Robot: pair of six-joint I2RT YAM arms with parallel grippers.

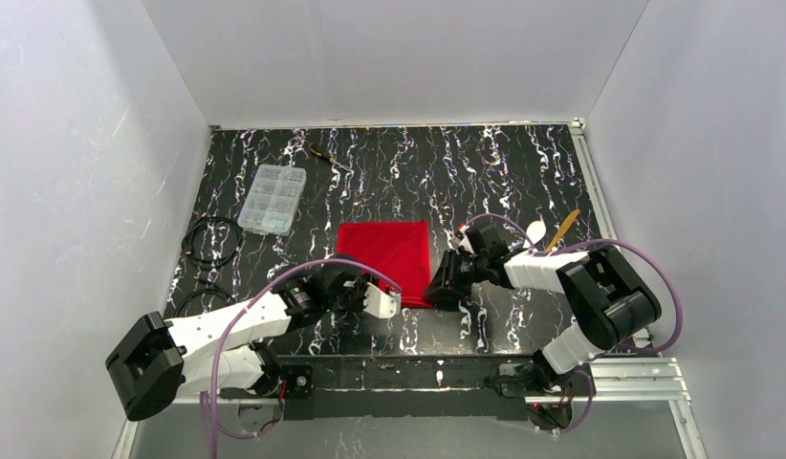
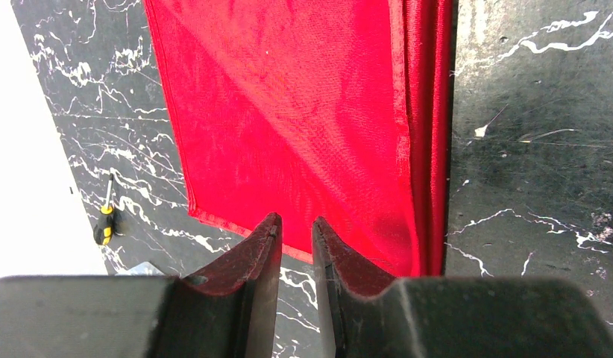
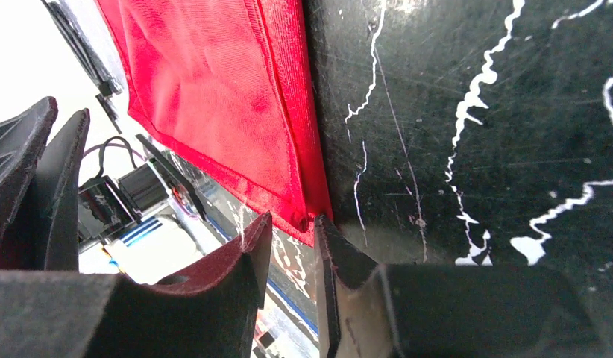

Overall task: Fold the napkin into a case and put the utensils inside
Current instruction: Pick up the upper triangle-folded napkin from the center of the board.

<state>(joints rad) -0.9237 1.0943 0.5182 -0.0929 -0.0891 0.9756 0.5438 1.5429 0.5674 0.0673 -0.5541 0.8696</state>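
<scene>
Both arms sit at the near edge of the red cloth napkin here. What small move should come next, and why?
Probably close the right gripper on the near corner of the bright red square cloth napkin: that corner sits right at the gap between its jaws, which stand slightly apart. The left gripper is poised likewise at the near edge.

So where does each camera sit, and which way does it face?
Top: high behind the robot, looking down at the black marbled table; left arm and right arm show.
Left wrist: on the left arm, facing the bright red square cloth napkin past the left claw.
Right wrist: on the right arm, facing the napkin's corner past the right claw.
Shared: all see the napkin.
</scene>
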